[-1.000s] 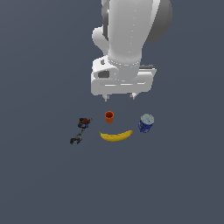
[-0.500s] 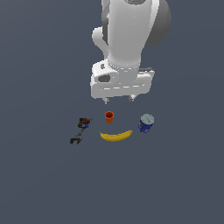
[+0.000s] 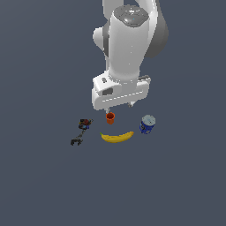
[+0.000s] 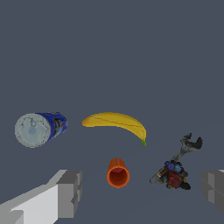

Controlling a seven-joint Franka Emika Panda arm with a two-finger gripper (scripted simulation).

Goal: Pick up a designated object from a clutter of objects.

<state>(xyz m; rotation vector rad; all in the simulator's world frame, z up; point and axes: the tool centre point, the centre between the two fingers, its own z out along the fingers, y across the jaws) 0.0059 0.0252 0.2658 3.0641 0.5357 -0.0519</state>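
- Gripper [image 4: 139,192] hangs wide open over the clutter, holding nothing, fingers [image 4: 70,192] well apart.
- Banana [image 3: 117,137] lies flat just below centre of the exterior view, clear of the gripper.
- Cup [image 3: 110,117] sits upright just above it.
- Can [image 3: 147,124] is near the banana's right tip.
- Clamp [image 3: 81,131] is off to the left.

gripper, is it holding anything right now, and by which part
Nothing is held. The gripper is open and empty above the clutter; the curved yellow banana lies free on the dark grey surface.
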